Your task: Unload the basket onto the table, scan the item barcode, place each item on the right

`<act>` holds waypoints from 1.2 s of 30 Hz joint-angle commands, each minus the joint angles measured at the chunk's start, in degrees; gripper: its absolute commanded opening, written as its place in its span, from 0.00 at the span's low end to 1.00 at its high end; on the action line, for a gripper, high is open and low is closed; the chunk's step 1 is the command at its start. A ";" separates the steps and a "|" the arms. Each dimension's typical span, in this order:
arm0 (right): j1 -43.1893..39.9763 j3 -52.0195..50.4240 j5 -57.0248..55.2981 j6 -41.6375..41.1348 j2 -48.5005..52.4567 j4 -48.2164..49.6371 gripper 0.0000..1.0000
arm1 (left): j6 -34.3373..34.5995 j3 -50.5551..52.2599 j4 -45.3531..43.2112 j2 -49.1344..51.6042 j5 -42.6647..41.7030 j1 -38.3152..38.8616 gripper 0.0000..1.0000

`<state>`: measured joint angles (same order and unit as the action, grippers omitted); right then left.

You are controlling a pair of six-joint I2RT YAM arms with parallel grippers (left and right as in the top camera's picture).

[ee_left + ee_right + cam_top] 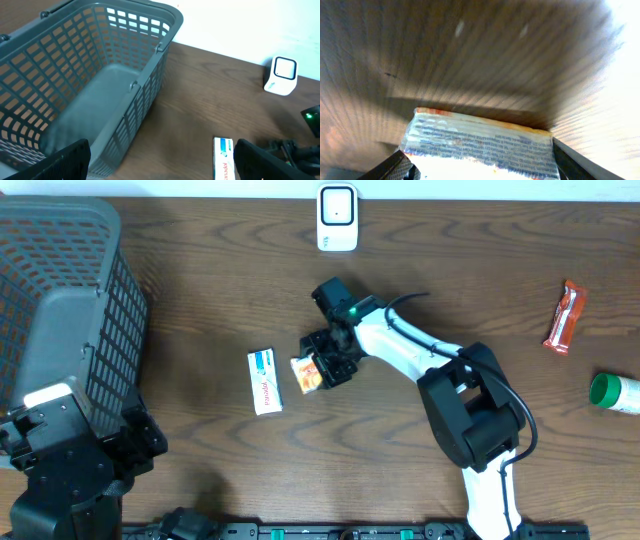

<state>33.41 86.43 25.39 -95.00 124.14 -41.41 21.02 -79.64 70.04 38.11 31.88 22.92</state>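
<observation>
Far left, near the basket (60, 290), left gripper (162, 165) hangs empty, fingers wide apart. Mid-table, right gripper (480, 169) looks clamped on the orange packet (307, 373), just beside a white box (265, 381). Scanner (337, 218) sits at the back edge. Barcode not visible; turn the packet's code side squarely toward the scanner, fingers off the code.

One each — basket (122, 330), scanner (337, 217), white box (264, 381), orange packet (307, 373), red bar (564, 317), green-capped bottle (612, 393).
</observation>
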 commanded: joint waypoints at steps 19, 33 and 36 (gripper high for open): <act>-14.10 -0.92 27.12 53.35 2.51 -19.54 0.70 | 0.31 -0.48 -0.20 -0.13 0.50 -0.24 0.91; -10.10 0.15 3.13 50.69 2.01 -19.78 0.99 | 0.31 -0.48 -0.22 -0.13 0.50 -0.24 0.91; -8.57 0.15 2.97 46.80 2.01 -18.08 0.99 | 0.31 -0.48 -0.20 -0.13 0.50 -0.24 0.91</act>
<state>23.20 86.52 33.52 -44.95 125.40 -61.93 21.02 -79.64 70.04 38.11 31.88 22.92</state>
